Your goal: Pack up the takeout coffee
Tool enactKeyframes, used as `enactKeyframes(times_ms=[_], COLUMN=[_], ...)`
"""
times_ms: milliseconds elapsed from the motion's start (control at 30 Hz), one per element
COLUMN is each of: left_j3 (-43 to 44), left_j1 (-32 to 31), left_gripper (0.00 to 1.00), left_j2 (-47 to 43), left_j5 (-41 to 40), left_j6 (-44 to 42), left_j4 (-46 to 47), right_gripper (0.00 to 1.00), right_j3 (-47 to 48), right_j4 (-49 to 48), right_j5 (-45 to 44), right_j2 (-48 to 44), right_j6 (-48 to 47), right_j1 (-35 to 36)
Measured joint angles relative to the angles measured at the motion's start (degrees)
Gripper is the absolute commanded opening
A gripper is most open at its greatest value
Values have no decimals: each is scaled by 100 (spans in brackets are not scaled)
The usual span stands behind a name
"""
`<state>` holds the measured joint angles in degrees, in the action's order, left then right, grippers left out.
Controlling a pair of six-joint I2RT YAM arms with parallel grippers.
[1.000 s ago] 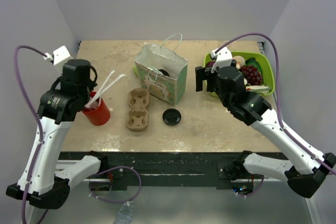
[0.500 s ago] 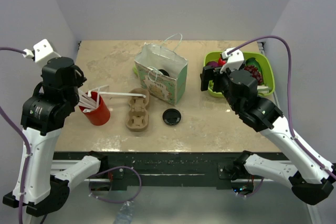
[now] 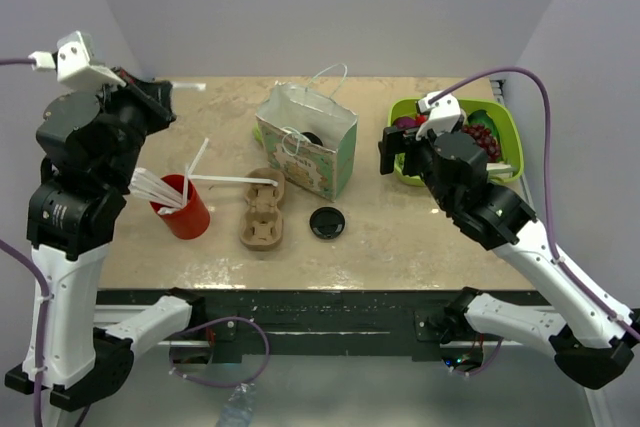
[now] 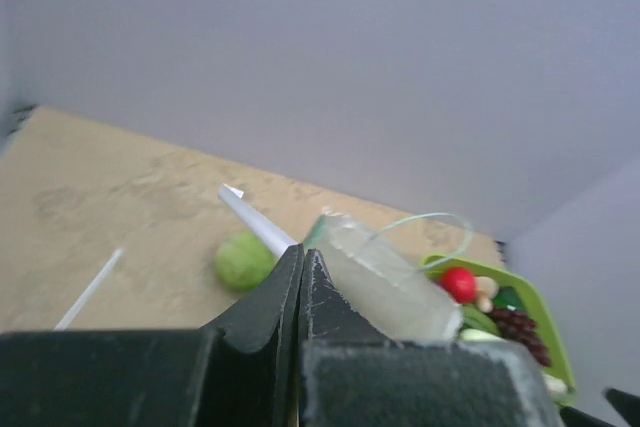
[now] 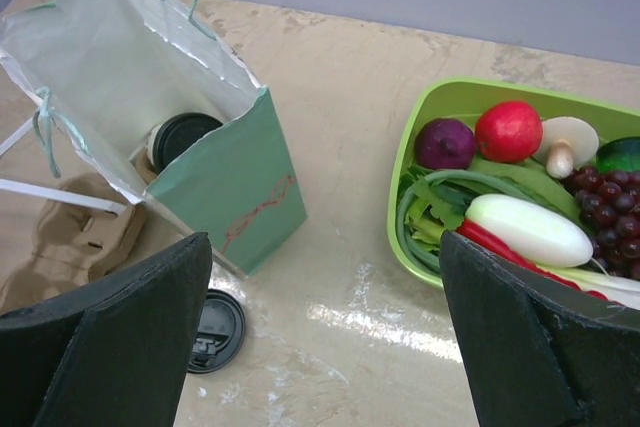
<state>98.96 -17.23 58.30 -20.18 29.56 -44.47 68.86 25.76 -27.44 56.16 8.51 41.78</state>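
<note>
The takeout coffee, a white cup under a black lid, stands inside the open green paper bag; it also shows in the top view. My left gripper is raised high over the table's back left. It is shut on a thin white utensil, which sticks out past the closed tips in the left wrist view. My right gripper is open and empty. It hovers between the bag and the green tray.
A red cup of white utensils stands front left; one utensil reaches across to the cardboard cup carrier. A loose black lid lies in front of the bag. The green tray holds vegetables and grapes.
My left arm has risen up and back from the red cup, carrying a white utensil with it. My right arm shifted slightly right and has held still since.
</note>
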Motion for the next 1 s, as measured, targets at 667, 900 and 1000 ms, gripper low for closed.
enactKeyframes(times_ms=[667,900,1000], left_j3=[632,555,518], left_j1=[-619,-682,-682], left_gripper=[0,0,0], left_j2=[2634,2529,2382], left_j5=[4207,3917,3654], left_j6=[-90,-168,-170], left_j4=[1224,1213,1202], right_gripper=[98,98,98], right_j3=[0,2,0], right_j4=[170,173,179], right_j5=[-566,-664,-673], right_j2=[-105,-20,79], right_j6=[50,50,46], right_j1=[0,0,0])
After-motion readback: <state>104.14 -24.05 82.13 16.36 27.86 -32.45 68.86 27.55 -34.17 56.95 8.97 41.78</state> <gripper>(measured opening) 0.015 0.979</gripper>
